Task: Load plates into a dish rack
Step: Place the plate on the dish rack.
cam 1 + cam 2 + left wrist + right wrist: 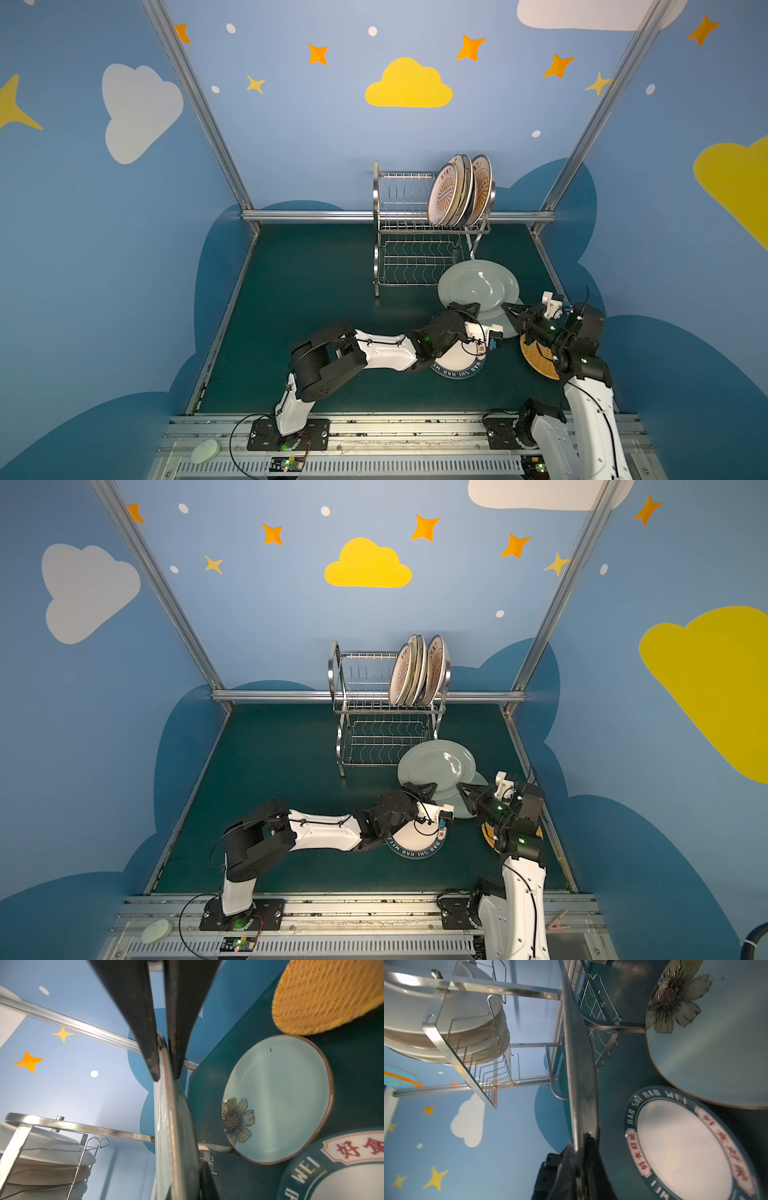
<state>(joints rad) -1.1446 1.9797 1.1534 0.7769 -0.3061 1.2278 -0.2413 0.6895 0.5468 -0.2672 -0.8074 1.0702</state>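
Left wrist view: left end effector [166,1076] clamps pale green plate [174,1126] rim. Right end effector [581,1147] straddles same rim; cannot tell if gripping. Plate beside dish rack [376,232].

In both top views, lower right, the right arm [582,345] hides most of the round orange woven-look plate [536,363] and the left arm [386,353] covers half the white plate with a green lettered rim [457,368]. In the shiny steel wire dish rack [399,232] the upright round plates [451,191] overlap, their number unclear.
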